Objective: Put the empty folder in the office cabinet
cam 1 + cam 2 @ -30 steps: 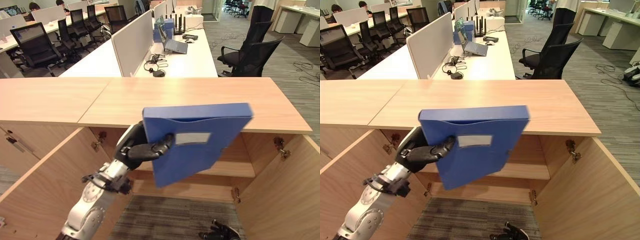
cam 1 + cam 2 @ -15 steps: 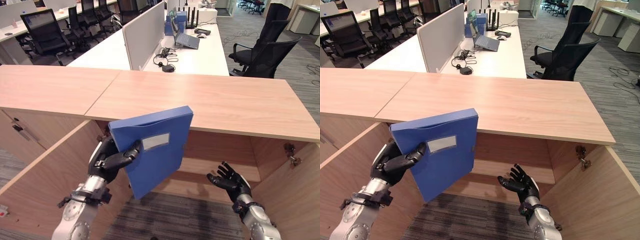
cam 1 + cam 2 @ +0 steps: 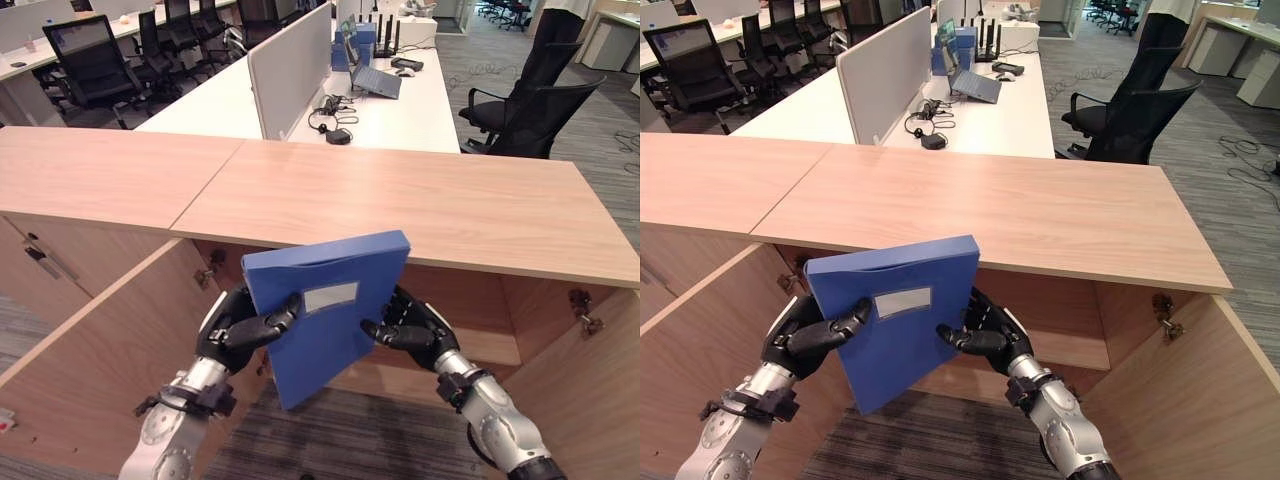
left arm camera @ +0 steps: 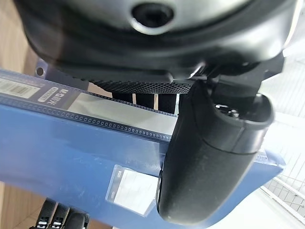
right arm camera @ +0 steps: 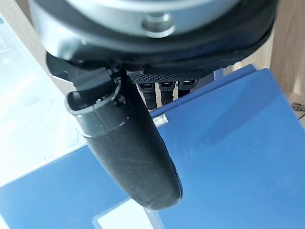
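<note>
The blue folder (image 3: 325,320) hangs tilted in the air before the open office cabinet (image 3: 420,205), below its wooden top. My left hand (image 3: 235,330) grips its left edge, thumb (image 4: 209,157) across the front by the label and fingers behind. My right hand (image 3: 410,325) is still open around the right edge, its thumb (image 5: 128,148) in front of the blue cover (image 5: 228,157). Behind the folder are the cabinet's inner shelf (image 3: 490,345) and the floor.
The cabinet's left door (image 3: 90,360) and right door (image 3: 590,400) stand swung out toward me on either side. Beyond the cabinet top are white desks with a partition (image 3: 290,70), a laptop (image 3: 375,80) and black office chairs (image 3: 525,105).
My right hand has come up from below and reached the folder's right edge. The folder has shifted a little, still in my left hand.
</note>
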Tool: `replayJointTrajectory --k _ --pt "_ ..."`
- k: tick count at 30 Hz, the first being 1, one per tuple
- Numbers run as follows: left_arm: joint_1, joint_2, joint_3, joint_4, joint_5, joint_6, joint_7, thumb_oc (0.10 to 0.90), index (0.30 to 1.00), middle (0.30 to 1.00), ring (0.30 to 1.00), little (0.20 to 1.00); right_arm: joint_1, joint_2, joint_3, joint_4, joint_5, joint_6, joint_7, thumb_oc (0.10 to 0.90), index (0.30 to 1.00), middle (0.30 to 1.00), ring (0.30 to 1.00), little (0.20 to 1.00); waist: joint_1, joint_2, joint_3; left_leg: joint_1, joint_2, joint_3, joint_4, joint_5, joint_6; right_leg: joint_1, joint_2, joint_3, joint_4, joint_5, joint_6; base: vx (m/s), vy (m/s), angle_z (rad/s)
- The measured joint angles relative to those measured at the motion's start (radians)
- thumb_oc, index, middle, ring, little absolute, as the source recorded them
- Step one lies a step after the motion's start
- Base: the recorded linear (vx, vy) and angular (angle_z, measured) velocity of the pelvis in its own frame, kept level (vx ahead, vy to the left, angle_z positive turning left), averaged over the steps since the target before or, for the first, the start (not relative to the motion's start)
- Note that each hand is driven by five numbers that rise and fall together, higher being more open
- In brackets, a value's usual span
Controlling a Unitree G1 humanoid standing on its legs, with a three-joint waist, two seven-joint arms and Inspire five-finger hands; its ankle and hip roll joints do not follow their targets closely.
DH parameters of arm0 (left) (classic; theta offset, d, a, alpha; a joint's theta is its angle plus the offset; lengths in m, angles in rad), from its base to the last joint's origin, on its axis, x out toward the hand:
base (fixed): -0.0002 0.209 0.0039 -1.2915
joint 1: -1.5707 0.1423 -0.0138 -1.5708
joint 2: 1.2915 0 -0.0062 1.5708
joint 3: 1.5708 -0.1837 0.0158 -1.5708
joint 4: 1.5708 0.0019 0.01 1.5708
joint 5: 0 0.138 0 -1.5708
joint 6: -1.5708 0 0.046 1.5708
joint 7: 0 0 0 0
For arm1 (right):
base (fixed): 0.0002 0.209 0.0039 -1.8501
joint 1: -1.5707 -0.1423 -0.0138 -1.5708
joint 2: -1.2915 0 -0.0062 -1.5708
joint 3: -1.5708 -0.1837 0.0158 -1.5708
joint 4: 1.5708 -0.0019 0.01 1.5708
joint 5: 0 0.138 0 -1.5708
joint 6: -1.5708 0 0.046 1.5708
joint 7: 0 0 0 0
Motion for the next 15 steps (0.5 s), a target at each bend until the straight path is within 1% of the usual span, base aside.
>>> replayJointTrajectory --k 8,10,12,15 --pt "-0.002 0.016 -0.009 -0.007 -0.01 0.043 -0.035 0.4 0.3 0.3 0.3 0.3 -0.012 -0.018 0.0 0.0 -0.001 0.007 0.008 0.8 0.9 0.9 0.9 0.9 -0.004 0.007 0.006 -0.001 0.0 -0.001 0.0 0.0 0.0 0.0 0.001 0.0 0.0 0.003 -0.005 0.0 0.0 0.0" --pt "-0.002 0.061 -0.008 -0.032 -0.013 0.061 -0.041 0.4 0.3 0.3 0.3 0.3 -0.012 -0.024 0.007 0.0 -0.002 0.014 0.025 0.8 0.9 0.9 0.9 0.9 -0.004 0.006 0.007 -0.001 0.0 -0.002 0.0 0.0 0.0 0.0 0.002 -0.001 0.0 0.003 -0.005 0.0 0.0 0.0" --pt "-0.004 0.099 -0.009 -0.044 -0.015 0.066 -0.053 0.4 0.3 0.3 0.3 0.3 -0.014 -0.032 0.016 0.0 -0.002 0.022 0.039 0.8 0.9 0.9 0.9 0.9 -0.003 0.006 0.007 -0.001 0.0 -0.002 0.0 -0.001 0.0 0.001 0.002 -0.001 0.0 0.003 -0.005 0.0 0.0 0.0" --pt "-0.009 0.176 -0.017 -0.061 -0.049 0.09 -0.063 0.4 0.3 0.3 0.3 0.3 -0.019 -0.061 0.044 0.0 -0.002 0.034 0.062 0.8 0.9 0.9 0.9 0.9 -0.003 0.003 0.01 -0.001 -0.001 -0.002 0.0 -0.001 0.0 0.001 0.003 -0.002 0.0 0.003 -0.005 0.0 0.0 0.0"
